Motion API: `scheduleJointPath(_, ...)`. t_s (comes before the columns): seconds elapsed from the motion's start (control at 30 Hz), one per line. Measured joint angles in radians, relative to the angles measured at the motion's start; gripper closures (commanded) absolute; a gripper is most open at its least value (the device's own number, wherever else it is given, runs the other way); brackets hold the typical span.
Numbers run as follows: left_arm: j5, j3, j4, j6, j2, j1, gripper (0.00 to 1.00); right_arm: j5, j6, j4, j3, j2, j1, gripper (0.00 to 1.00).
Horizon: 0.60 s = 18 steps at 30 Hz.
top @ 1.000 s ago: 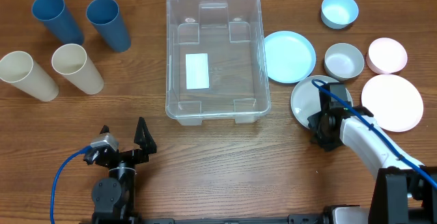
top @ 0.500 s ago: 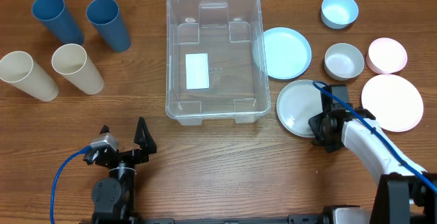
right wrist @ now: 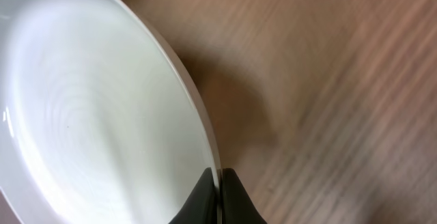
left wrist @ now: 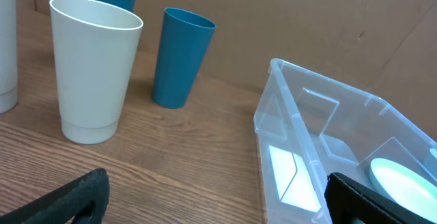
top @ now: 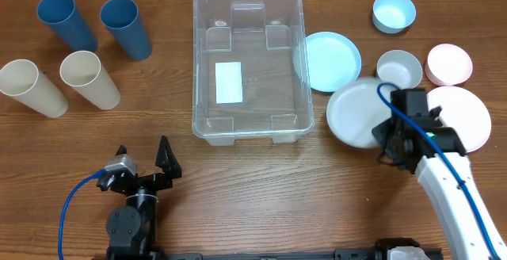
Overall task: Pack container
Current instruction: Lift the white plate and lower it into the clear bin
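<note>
The container (top: 249, 125) is a large clear bin with a white label on its base, standing mid-table; it also shows at the right of the left wrist view (left wrist: 287, 115). My right gripper (top: 390, 133) is shut on the rim of a white plate (top: 356, 113) and holds it lifted off the table, right of the container. In the right wrist view the fingers (right wrist: 219, 183) pinch the plate's edge (right wrist: 102, 115). My left gripper (top: 142, 161) is open and empty near the front edge, left of the container; its fingers (left wrist: 212, 200) frame bare wood.
Two blue cups (top: 125, 26) and two cream cups (top: 89, 78) stand at the left. At the right are a light blue plate (top: 329, 60), a blue bowl (top: 394, 12), a grey bowl (top: 398, 70), a pink bowl (top: 449, 62) and a pink plate (top: 463, 109).
My right gripper has lifted the white plate off the table and moved it up and slightly away from the front edge. The light blue plate shifted left earlier. The left arm has not moved.
</note>
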Motion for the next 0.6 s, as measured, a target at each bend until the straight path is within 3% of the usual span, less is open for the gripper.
scheduleJointPath(0.37,0.0,0.0,0.0,0.0,0.0,0.0,0.0,-0.049,-0.376,-0.091,0.408,-0.041,0.007,0.96)
scheduleJointPath(0.6,0.0,0.0,0.0,0.0,0.0,0.0,0.0,-0.18,-0.515,0.007,0.482,-0.05,0.174,0.96)
